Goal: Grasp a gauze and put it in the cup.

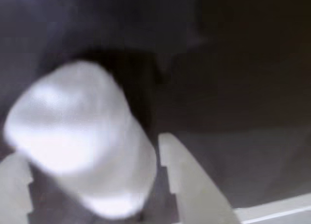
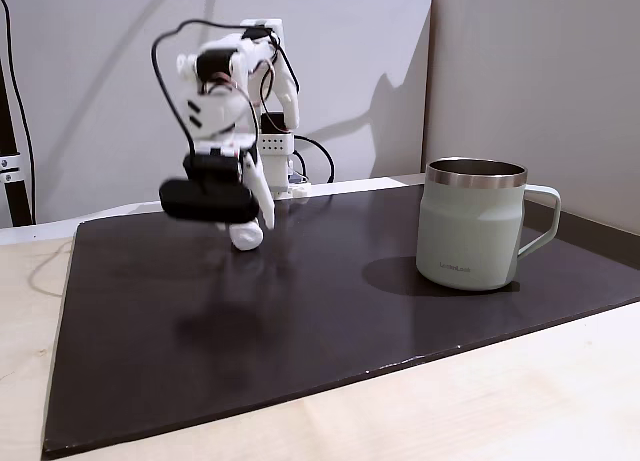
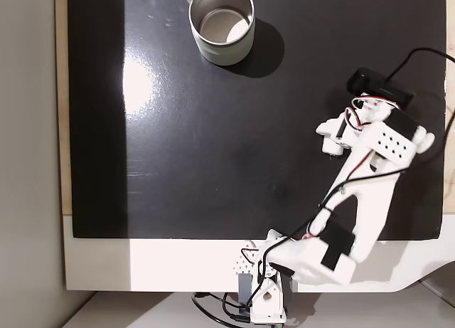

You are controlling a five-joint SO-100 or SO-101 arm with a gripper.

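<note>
In the wrist view the white gauze [image 1: 77, 141] sits blurred and close, not yet clamped, between the pale fingers [image 1: 187, 180] of the tool [image 1: 92, 185]. In a fixed view the tool [image 2: 248, 231] hangs above the black mat [image 2: 300, 321] on the counter [image 2: 520, 401], closing on the gauze [image 2: 246, 235]. Well apart stands the sage-green cup [image 2: 472, 224]; its small dark lettering is too small to read.

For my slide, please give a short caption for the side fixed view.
White arm's hand closes on the gauze on the dark mat, with the green cup standing apart at right.
</note>
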